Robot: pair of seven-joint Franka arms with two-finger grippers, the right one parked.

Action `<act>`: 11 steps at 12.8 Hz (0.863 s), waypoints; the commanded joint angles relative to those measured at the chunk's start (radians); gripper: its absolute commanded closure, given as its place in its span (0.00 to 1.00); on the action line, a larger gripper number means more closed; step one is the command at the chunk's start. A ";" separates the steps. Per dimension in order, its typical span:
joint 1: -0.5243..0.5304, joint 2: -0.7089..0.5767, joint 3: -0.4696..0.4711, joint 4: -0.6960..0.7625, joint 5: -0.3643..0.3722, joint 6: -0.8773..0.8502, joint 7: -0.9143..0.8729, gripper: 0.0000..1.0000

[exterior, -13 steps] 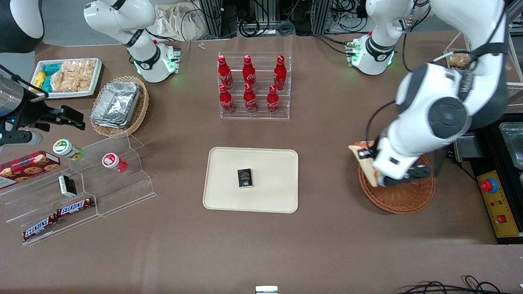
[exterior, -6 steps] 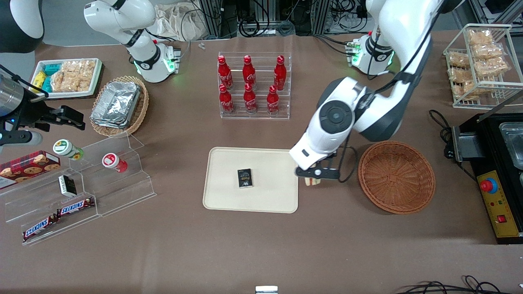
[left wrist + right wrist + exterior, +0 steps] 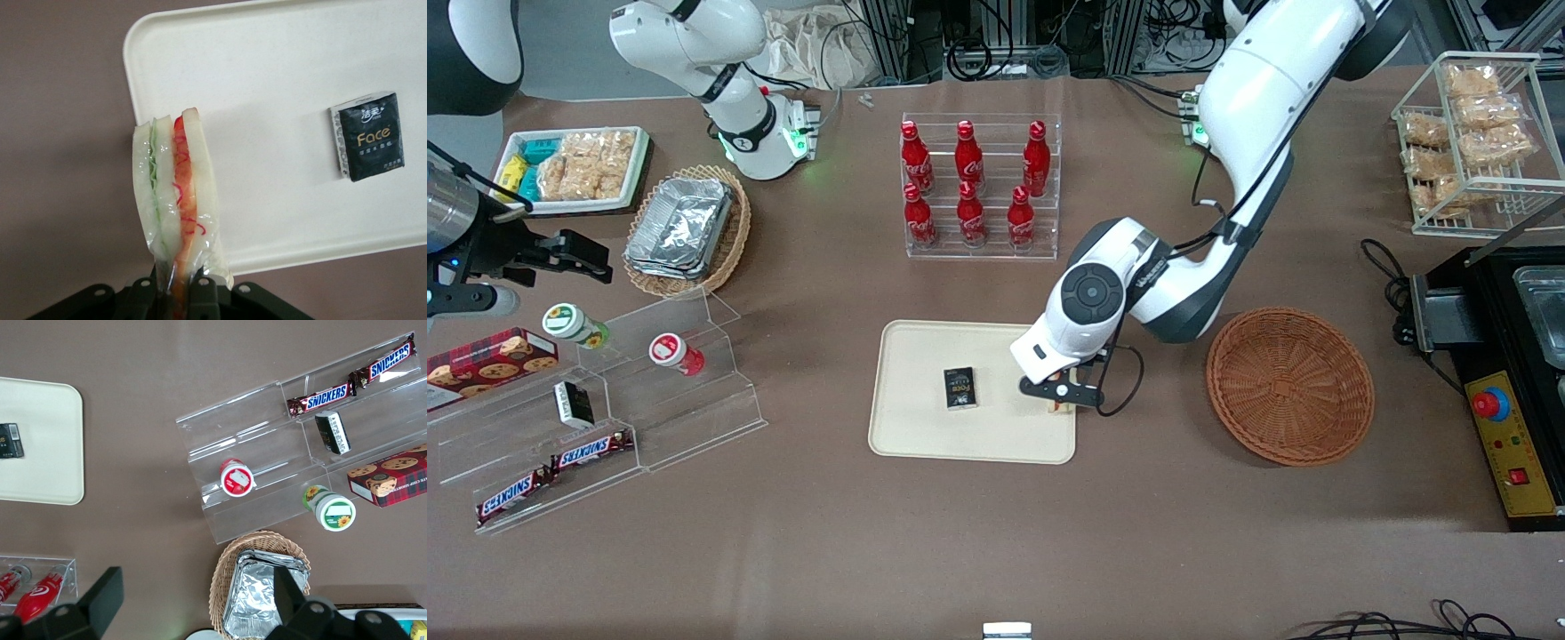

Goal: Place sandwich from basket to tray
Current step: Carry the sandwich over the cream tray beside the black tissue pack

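Observation:
My left gripper (image 3: 1060,396) hangs over the edge of the cream tray (image 3: 925,356) that lies nearest the basket. It is shut on the sandwich (image 3: 175,193), a wrapped wedge of white bread with green and orange filling. In the left wrist view the gripper (image 3: 177,293) pinches the wedge's narrow end, and the sandwich hangs above the tray (image 3: 280,100) at its rim. In the front view the arm hides nearly all of the sandwich. The round reddish-brown basket (image 3: 1289,387) stands beside the tray, toward the working arm's end, with nothing in it.
A small black box (image 3: 959,388) lies in the tray's middle. A rack of red bottles (image 3: 978,187) stands farther from the front camera. A clear stand of snacks (image 3: 605,400) and a tan basket of foil trays (image 3: 685,229) sit toward the parked arm's end.
The arm has lifted the sandwich out of the basket and carried it sideways to the tray's edge. The basket now holds nothing.

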State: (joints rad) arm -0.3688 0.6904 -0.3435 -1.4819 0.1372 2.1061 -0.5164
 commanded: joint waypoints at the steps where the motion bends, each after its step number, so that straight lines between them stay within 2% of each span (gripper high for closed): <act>1: -0.015 0.043 0.006 0.041 0.025 0.006 0.010 1.00; 3: -0.019 0.072 0.006 0.046 0.038 0.018 0.007 0.98; 4: -0.025 0.084 0.006 0.046 0.039 0.044 0.004 0.84; 6: -0.025 0.092 0.006 0.045 0.039 0.055 0.003 0.65; 7: -0.025 0.092 0.006 0.045 0.039 0.055 0.001 0.53; 8: -0.025 0.092 0.006 0.045 0.041 0.055 -0.005 0.34; 9: -0.025 0.090 0.006 0.045 0.039 0.055 -0.019 0.01; 11: -0.025 0.080 0.006 0.045 0.039 0.055 -0.091 0.01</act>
State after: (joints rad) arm -0.3812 0.7684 -0.3434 -1.4635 0.1581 2.1671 -0.5412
